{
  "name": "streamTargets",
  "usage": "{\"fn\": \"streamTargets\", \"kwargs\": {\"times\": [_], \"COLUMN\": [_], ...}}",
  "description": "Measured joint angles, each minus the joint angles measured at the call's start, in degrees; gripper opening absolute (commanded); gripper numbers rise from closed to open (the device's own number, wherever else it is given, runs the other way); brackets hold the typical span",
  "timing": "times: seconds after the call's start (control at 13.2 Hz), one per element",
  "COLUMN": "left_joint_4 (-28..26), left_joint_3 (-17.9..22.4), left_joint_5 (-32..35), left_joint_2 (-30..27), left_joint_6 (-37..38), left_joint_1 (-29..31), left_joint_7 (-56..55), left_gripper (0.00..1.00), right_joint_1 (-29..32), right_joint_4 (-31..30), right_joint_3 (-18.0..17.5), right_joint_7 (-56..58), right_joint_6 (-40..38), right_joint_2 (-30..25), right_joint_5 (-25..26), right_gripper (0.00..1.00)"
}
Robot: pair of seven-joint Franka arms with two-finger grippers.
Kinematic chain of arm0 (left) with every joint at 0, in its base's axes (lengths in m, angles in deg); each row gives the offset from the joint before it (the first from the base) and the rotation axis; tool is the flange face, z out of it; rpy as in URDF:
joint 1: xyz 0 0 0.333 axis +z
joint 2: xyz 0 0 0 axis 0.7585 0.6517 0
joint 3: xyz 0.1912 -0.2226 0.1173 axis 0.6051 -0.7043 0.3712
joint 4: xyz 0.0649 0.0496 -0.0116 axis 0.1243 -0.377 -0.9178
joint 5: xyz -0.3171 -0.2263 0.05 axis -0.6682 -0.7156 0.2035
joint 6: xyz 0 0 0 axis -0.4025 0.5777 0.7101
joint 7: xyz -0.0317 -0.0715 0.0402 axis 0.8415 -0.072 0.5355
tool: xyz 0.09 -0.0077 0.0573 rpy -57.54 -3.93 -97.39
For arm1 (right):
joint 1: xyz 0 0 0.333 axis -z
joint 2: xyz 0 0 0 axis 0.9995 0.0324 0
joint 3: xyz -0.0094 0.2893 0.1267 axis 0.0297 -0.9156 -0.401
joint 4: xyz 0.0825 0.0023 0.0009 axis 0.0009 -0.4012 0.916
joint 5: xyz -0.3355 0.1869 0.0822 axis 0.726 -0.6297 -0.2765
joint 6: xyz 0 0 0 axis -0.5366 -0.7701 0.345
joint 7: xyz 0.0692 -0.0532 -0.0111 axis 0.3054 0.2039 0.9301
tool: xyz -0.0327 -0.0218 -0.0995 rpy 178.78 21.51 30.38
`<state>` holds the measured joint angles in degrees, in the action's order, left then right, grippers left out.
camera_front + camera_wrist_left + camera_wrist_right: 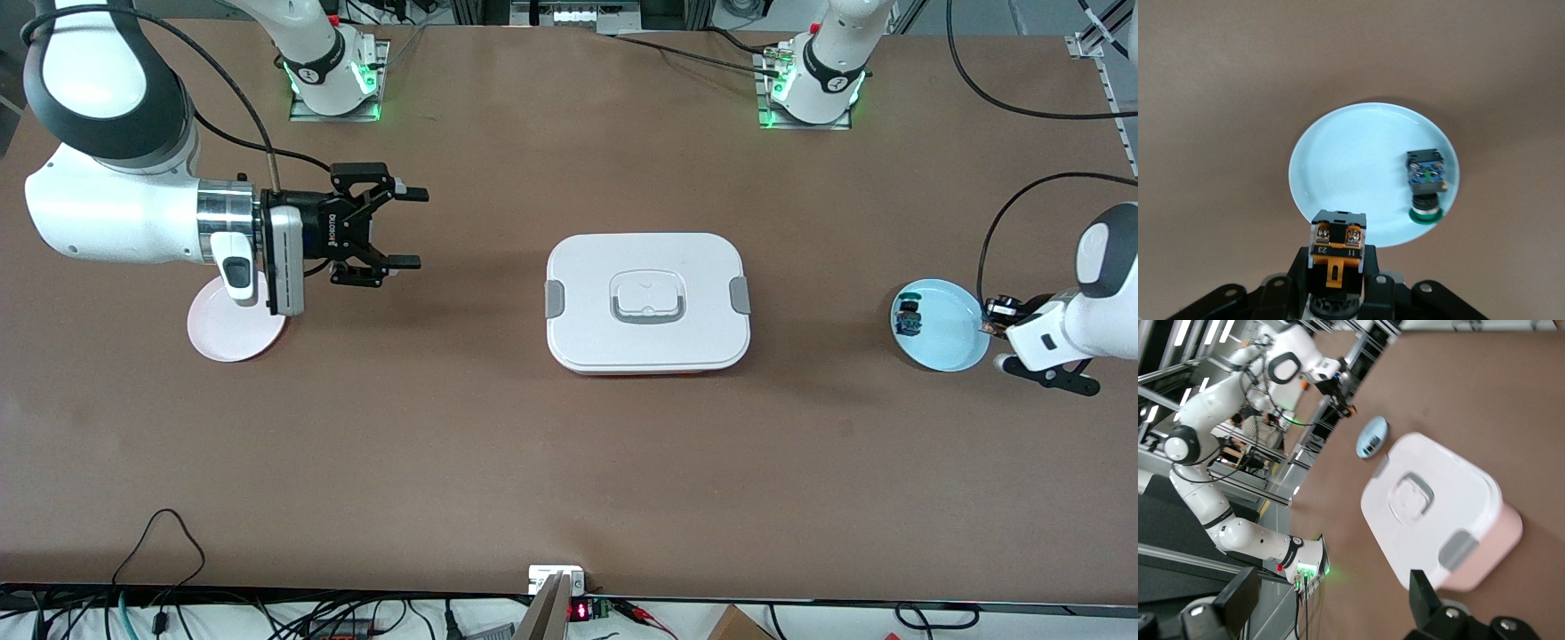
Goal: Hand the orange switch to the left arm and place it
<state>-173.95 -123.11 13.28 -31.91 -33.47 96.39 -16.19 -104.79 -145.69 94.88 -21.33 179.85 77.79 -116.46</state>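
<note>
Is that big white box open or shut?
Shut: the box's lid sits flat on it, with a grey clip at each end and the handle lying down.

Orange switch (1336,250): black body, orange parts, clamped upright in the left gripper (1336,293) over the blue plate's (1338,160) edge.
Box (647,302): white, lid closed, mid-worktop.

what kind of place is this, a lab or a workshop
Most likely a robotics lab. Two white arms are bolted to a brown table, the left gripper and right gripper over it, cables run along its edge, and metal framing shows in the right wrist view.
</note>
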Motion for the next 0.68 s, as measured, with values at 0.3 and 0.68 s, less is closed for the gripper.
{"fn": "streamTargets", "kwargs": {"times": [0.3,0.68], "left_joint_4": [-0.16,-3.49], "left_joint_3": [0.26,0.79], "left_joint_5": [6.92,8.66], "left_joint_2": [5.05,6.21], "left_joint_6": [-2.80,-9.09], "left_joint_1": [0.01,0.08], "left_joint_7": [-3.29,-7.44], "left_gripper": [0.00,0.00], "right_joint_1": [0.64,0.66], "right_joint_4": [-0.28,-0.16], "right_joint_3": [0.52,0.54], "right_joint_7": [-12.13,-25.37], "right_joint_6": [-0.05,-0.88], "right_joint_2": [-0.05,-1.13], "right_joint_5": [18.76,43.89], "right_gripper": [1.00,1.00]}}
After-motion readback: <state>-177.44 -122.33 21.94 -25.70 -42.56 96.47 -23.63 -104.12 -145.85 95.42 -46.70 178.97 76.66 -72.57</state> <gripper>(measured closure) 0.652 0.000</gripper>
